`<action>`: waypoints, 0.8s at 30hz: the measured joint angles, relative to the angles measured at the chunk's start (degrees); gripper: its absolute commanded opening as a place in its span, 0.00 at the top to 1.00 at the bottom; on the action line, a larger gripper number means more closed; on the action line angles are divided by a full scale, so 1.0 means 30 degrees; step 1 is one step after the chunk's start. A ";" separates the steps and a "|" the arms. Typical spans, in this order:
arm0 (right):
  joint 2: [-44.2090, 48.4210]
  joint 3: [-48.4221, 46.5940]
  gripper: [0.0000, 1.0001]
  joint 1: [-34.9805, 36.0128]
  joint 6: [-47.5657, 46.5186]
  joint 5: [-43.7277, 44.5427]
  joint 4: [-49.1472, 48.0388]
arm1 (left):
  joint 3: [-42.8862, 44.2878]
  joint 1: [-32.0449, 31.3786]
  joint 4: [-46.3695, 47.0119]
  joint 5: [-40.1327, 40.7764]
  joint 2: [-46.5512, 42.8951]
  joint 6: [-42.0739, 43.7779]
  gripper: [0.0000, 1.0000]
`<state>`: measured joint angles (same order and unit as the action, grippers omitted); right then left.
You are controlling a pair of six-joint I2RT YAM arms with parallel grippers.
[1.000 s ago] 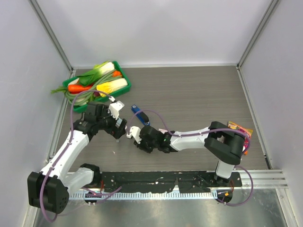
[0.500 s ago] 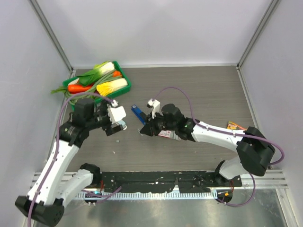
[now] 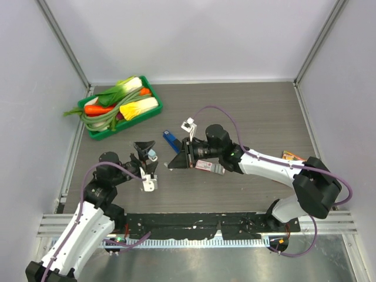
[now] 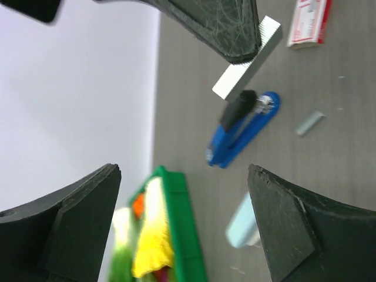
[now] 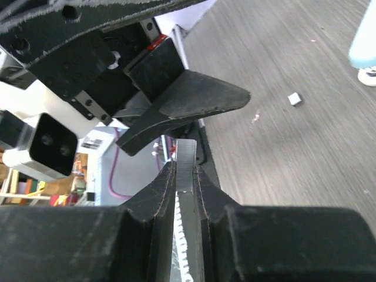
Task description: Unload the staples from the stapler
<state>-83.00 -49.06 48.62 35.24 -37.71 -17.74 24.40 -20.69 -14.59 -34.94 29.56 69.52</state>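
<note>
My right gripper [image 5: 185, 170] is shut on the staples [image 5: 185, 157], a short silvery-grey strip that stands up between its fingertips. In the left wrist view the strip [image 4: 247, 59] hangs above the table under one right finger [image 4: 211, 23]. In the top view the right gripper [image 3: 175, 163] sits just in front of the blue stapler [image 3: 171, 141], which also shows in the left wrist view [image 4: 244, 129]. My left gripper [image 4: 183, 173] is open and empty, close to the left of the right gripper [image 3: 145, 154]. A light blue stapler [image 3: 153, 156] lies by it.
A green tray [image 3: 94, 130] of toy vegetables stands at the back left. A red, white and grey packet [image 3: 205, 165] lies under my right arm. A small grey strip [image 4: 309, 123] lies near the blue stapler. A colourful snack packet [image 3: 296, 158] lies at the right.
My left arm has risen a little and its gripper has turned to face the back. My right gripper has turned and shifted slightly left, still by the blue stapler.
</note>
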 measured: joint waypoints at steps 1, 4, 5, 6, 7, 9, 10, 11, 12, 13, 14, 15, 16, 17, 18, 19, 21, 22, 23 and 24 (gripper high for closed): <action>-0.0015 0.0015 0.99 -0.0022 0.0379 -0.0277 -0.0299 | -0.0124 0.0000 0.0546 -0.0204 -0.0102 0.0226 0.10; -0.0248 0.0080 0.99 -0.0160 0.1421 -0.1013 -0.1581 | -0.0663 -0.0015 0.2463 -0.1100 -0.0627 0.1494 0.14; -0.0379 0.0087 0.99 -0.0211 0.1778 -0.1209 -0.1916 | -0.0867 -0.0015 0.2907 -0.1413 -0.0860 0.1902 0.15; -0.0510 0.0095 0.99 -0.0262 0.2047 -0.1355 -0.2229 | -0.0998 -0.0015 0.3111 -0.1632 -0.1049 0.2237 0.17; -0.0641 0.0124 0.99 -0.0313 0.2361 -0.1479 -0.2543 | -0.1144 -0.0015 0.3381 -0.1945 -0.1319 0.2594 0.18; -0.0845 0.0189 0.99 -0.0401 0.2885 -0.1654 -0.3045 | -0.1253 -0.0029 0.3694 -0.2484 -0.1734 0.3235 0.23; -0.0940 0.0255 0.99 -0.0415 0.3220 -0.1741 -0.3453 | -0.1275 -0.0036 0.3716 -0.2805 -0.1938 0.3723 0.25; -0.0976 0.0277 0.99 -0.0437 0.3475 -0.1800 -0.3730 | -0.1290 -0.0036 0.3716 -0.2980 -0.2047 0.3985 0.27; -0.1056 0.0299 0.99 -0.0488 0.3810 -0.1902 -0.4065 | -0.1304 -0.0036 0.3701 -0.3140 -0.2171 0.4248 0.29; -0.1107 0.0306 0.99 -0.0510 0.4073 -0.2011 -0.4422 | -0.1348 -0.0066 0.3672 -0.3402 -0.2339 0.4670 0.30; -0.1180 0.0306 0.99 -0.0532 0.4357 -0.2106 -0.4743 | -0.1370 -0.0066 0.3636 -0.3555 -0.2441 0.4954 0.31; -0.1224 0.0306 0.99 -0.0532 0.4575 -0.2186 -0.5013 | -0.1370 -0.0066 0.3526 -0.3759 -0.2565 0.5282 0.33; -0.1297 0.0313 0.99 -0.0539 0.4867 -0.2280 -0.5348 | -0.1370 -0.0066 0.3359 -0.3934 -0.2681 0.5625 0.33; -0.1392 0.0335 0.99 -0.0539 0.5100 -0.2390 -0.5807 | -0.1377 -0.0066 0.3177 -0.4102 -0.2798 0.6025 0.33; -0.1486 0.0364 0.99 -0.0539 0.5413 -0.2484 -0.6200 | -0.1384 -0.0066 0.3002 -0.4233 -0.2892 0.6368 0.33; -0.1632 0.0401 0.99 -0.0546 0.5829 -0.2623 -0.6732 | -0.1406 -0.0066 0.2820 -0.4342 -0.3002 0.6652 0.33; -0.1945 0.0466 0.99 -0.0561 0.6441 -0.2863 -0.7635 | -0.1508 -0.0066 0.2616 -0.4466 -0.3147 0.7074 0.33; -0.2106 0.0510 0.99 -0.0576 0.6798 -0.2987 -0.8051 | -0.1559 -0.0066 0.2470 -0.4554 -0.3177 0.7271 0.34; -0.2273 0.0605 0.99 -0.0583 0.7118 -0.3126 -0.8524 | -0.1603 -0.0066 0.2397 -0.4575 -0.3177 0.7424 0.35; -0.2375 0.0663 0.99 -0.0590 0.7373 -0.3206 -0.8772 | -0.1632 -0.0066 0.2310 -0.4590 -0.3177 0.7570 0.37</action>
<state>-90.13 -47.07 46.85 57.36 -47.33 -44.05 19.51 -20.88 -7.66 -48.71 20.03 92.23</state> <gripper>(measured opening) 0.201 0.666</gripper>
